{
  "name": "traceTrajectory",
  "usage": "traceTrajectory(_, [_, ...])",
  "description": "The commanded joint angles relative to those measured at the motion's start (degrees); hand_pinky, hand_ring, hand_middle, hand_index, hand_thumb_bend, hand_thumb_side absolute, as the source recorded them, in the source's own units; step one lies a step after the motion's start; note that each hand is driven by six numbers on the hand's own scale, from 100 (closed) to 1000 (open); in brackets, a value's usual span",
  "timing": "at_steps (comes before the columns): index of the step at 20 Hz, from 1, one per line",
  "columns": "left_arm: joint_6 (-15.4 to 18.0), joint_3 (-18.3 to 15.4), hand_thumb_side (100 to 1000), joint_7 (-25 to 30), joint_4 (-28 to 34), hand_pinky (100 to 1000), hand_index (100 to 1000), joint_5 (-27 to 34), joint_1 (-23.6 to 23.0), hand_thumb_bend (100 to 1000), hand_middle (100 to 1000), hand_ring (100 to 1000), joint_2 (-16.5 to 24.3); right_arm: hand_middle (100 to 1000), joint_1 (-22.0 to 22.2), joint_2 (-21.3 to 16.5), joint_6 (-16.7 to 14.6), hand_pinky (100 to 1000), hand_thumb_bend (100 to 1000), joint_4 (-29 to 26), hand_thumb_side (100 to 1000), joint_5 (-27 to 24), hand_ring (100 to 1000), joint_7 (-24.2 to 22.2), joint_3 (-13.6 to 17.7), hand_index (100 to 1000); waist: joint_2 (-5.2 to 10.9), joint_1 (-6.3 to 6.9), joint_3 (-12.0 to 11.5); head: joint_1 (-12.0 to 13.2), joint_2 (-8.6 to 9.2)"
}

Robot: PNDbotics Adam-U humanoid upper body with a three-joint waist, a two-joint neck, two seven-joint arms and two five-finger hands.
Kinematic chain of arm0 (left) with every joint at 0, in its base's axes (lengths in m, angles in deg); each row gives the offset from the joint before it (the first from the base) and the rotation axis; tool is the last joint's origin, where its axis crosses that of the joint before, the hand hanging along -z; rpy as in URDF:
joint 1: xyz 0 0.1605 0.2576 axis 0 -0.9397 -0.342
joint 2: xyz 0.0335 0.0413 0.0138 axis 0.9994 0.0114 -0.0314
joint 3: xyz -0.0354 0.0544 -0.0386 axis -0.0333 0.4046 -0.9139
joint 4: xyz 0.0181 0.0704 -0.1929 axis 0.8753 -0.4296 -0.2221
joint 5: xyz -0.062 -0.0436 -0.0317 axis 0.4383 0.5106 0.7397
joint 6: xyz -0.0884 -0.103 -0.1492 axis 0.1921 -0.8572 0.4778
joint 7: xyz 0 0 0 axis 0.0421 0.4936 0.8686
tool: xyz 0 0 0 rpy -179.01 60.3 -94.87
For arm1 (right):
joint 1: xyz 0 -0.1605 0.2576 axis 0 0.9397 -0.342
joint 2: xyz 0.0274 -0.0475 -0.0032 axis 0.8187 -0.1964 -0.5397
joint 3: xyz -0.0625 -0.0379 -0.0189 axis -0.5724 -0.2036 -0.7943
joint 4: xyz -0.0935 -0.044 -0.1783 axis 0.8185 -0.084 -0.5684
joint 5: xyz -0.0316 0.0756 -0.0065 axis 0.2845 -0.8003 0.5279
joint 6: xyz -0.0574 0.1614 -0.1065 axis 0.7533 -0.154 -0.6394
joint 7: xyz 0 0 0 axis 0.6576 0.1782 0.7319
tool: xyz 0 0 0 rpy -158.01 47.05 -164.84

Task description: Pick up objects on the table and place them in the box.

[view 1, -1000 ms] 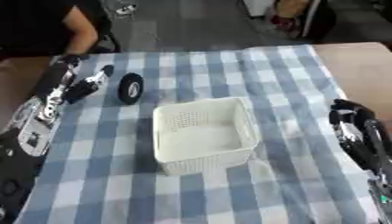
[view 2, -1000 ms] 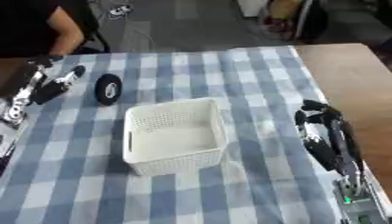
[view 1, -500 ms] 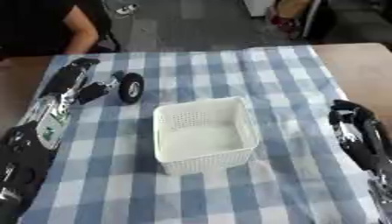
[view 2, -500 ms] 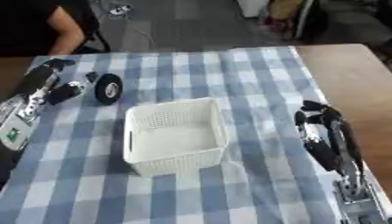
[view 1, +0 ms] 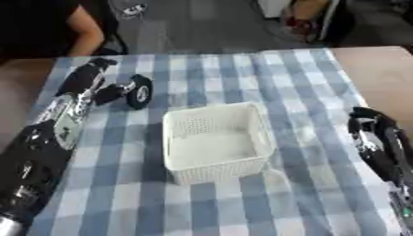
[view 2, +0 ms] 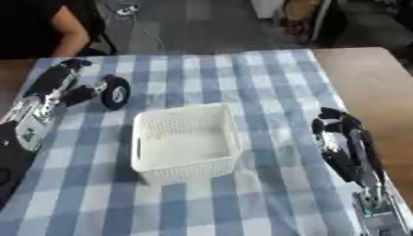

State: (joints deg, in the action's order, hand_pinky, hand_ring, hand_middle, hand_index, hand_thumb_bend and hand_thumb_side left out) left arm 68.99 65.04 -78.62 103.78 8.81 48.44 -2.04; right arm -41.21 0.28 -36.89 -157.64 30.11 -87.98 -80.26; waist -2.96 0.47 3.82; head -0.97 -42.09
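Note:
A black wheel-shaped object (view 1: 138,91) with a small silver hub stands on edge on the blue-and-white checked cloth, at the far left. My left hand (view 1: 89,78) lies just left of it, fingers stretched towards the far edge and thumb close against the wheel's left side; nothing is closed round the wheel. The white perforated box (view 1: 216,138) sits in the middle of the cloth with nothing inside. Near the right edge my right hand (view 2: 335,131) rests idle, fingers relaxed and holding nothing.
The checked cloth (view 1: 298,87) covers most of the table. Bare brown wood (view 2: 367,78) shows along the right side. My left forearm (view 1: 44,143) lies along the cloth's left edge.
My left hand has slid forward and right, closing the gap to the black wheel. The wheel, the box and my right hand have stayed where they were.

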Motion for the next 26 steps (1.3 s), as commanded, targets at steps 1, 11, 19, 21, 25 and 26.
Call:
traceTrajectory(1, [0.95, -0.63, 1000, -0.09, -0.76, 871, 935, -1.16, 2.13, 1000, 871, 860, 0.22, 706, -0.31, -0.44, -0.1, 720, 303, -0.63, 762, -0.41, 593, -0.21, -0.03, 831, 0.67, -0.11, 0.19, 0.43, -0.26])
traceTrajectory(11, [1.35, -0.98, 1000, -0.45, -3.73, 873, 933, -3.89, 3.28, 1000, 870, 861, -1.2, 706, -0.37, -0.35, -0.13, 720, 301, -0.65, 762, -0.47, 593, -0.31, -0.1, 831, 0.59, -0.16, 0.47, 0.71, -0.33])
traceTrajectory(19, [1.35, -1.16, 1000, -0.59, -5.35, 874, 934, -5.87, 3.71, 1000, 869, 862, -1.7, 706, -0.38, -0.28, -0.2, 720, 298, -0.69, 762, -0.55, 593, -0.44, -0.16, 831, 0.47, -0.2, 0.63, 0.93, -0.25])
traceTrajectory(21, [1.41, -1.15, 1000, -0.6, -5.49, 875, 932, -6.21, 3.79, 1000, 868, 862, -1.82, 706, -0.4, -0.26, -0.21, 720, 298, -0.7, 763, -0.56, 593, -0.47, -0.17, 831, 0.43, -0.21, 0.7, 0.98, -0.28])
traceTrajectory(25, [1.5, -1.07, 1000, -0.48, -5.73, 875, 920, -6.84, 3.91, 1000, 867, 863, -2.08, 706, -0.44, -0.22, -0.22, 719, 296, -0.75, 763, -0.57, 593, -0.49, -0.18, 831, 0.38, -0.21, 0.81, 1.07, -0.27])
traceTrajectory(26, [1.48, -1.08, 1000, -0.47, -5.81, 875, 919, -6.97, 3.94, 1000, 867, 863, -2.14, 706, -0.44, -0.21, -0.23, 719, 296, -0.76, 763, -0.58, 593, -0.5, -0.19, 831, 0.37, -0.2, 0.84, 1.12, -0.27])
